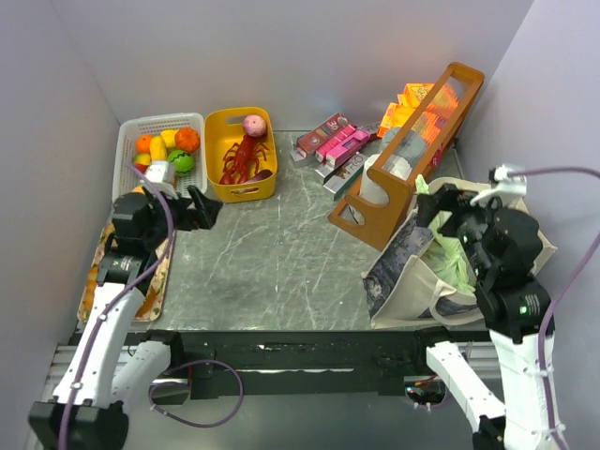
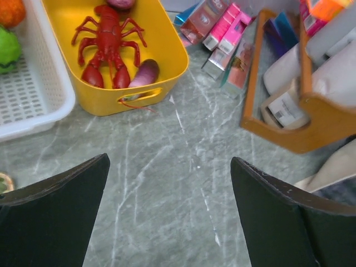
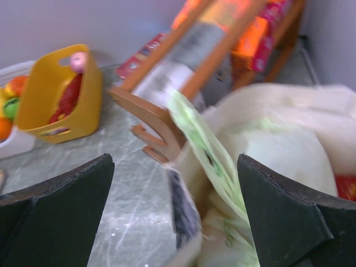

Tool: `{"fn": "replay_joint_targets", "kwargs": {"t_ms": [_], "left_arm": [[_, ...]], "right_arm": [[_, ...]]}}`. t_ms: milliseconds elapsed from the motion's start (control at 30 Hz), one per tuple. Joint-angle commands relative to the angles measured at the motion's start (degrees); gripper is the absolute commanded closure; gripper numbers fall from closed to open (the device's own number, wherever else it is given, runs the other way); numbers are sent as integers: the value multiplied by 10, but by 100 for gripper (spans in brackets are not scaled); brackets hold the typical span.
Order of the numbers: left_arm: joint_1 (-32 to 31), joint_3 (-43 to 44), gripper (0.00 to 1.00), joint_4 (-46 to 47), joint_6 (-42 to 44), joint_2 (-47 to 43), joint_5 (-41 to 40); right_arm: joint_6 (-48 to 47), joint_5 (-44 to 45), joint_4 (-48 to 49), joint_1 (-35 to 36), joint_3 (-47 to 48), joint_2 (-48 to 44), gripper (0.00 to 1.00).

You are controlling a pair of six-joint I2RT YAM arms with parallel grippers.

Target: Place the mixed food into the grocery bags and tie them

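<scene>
Right tool (image 3: 175, 161) gapes wide and empty over the beige canvas tote (image 1: 412, 267) at the right of the worktop (image 1: 281, 262), with the pale green plastic bag (image 3: 207, 146) bunched inside it. Left tool (image 2: 169, 167) hangs open, holding nothing, above the worktop near the yellow basket (image 2: 167, 61).

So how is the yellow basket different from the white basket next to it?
The yellow basket has solid walls; the white basket is full of little holes. The yellow basket holds a red lobster; the white basket holds colourful fruit. The white basket looks wider than the yellow one. Both are open-topped.
</scene>
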Motion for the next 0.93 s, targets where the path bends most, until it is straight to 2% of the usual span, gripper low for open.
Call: {"fn": "replay_joint_targets", "kwargs": {"t_ms": [0,67,133,200,233,267,400,667,900], "left_arm": [[144,7,4,67,-115,8,167],[207,19,4,63,-140,4,184],[213,38,4,22,-120,-16,150],[214,76,4,-15,-82,-31,121],[213,104,4,-53,-68,-35,101],[214,115,4,-65,-45,-42,92],[214,141,4,-100,-20,-99,62],[213,159,4,-134,-28,-129,18],[214,172,4,-139,-35,-126,1]], "right_arm": [[-41,-18,47,81,66,48,1],[-58,47,28,152,86,85,1],[-78,115,11,233,116,120,1],[-85,102,37,254,100,121,1],[-83,91,52,256,88,106,1],[-83,84,88,256,74,94,1],[-89,81,133,249,-2,46,0],[-72,-34,149,149,-52,25,1],[-69,-43,142,133,-49,16,0]]}}
